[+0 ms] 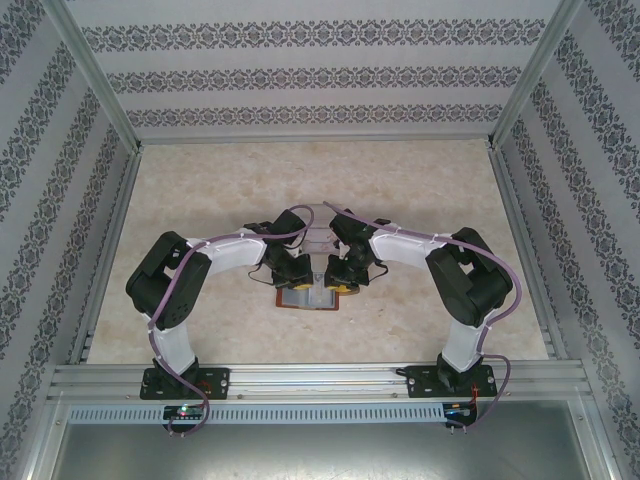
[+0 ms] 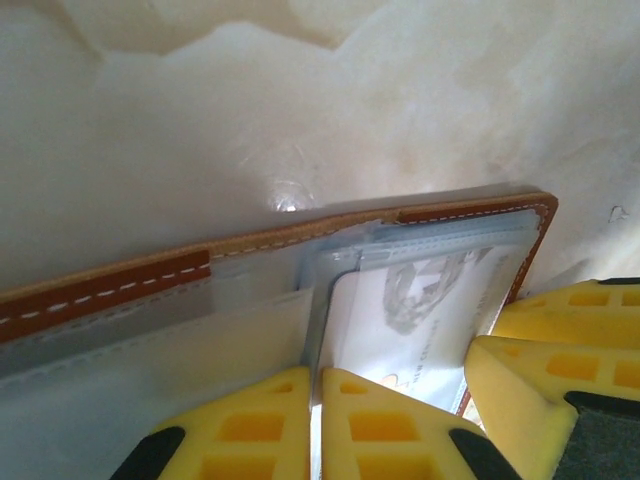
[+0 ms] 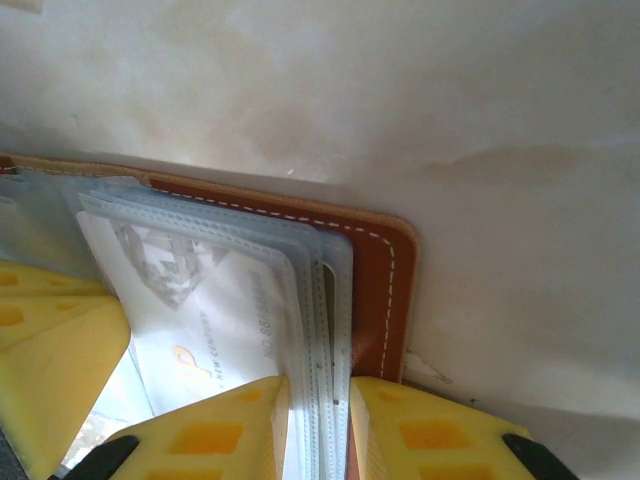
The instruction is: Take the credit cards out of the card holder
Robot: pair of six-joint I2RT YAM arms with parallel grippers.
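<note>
1. The card holder (image 3: 385,290) lies open and flat on the table (image 3: 500,120), directly under both sets of fingers. Its brown leather rim shows just beyond your right fingertips.
2. Your right gripper (image 3: 318,425) is part open around the stack of clear sleeves (image 3: 325,300), one finger on each side of their stitched edges.
3. Your left gripper (image 2: 315,430) has its fingers pressed together, with just a thin pale sliver in the seam. I cannot tell whether that sliver is sleeve or card.
4. The one credit card (image 2: 410,320) you can see sits inside a sleeve, just ahead and to the right of the left fingers, between the two grippers.
5. Expect the card to be light, thin and stiff, with a smooth face that probably slips against the pads. Pinch it across both flat faces near an exposed edge.
6. The sleeves look soft and floppy, and the holder likely weighs little. It may lift with the card unless the right grip pins it down.
7. Draw the card along the sleeve's opening, not across the stitching.
</note>
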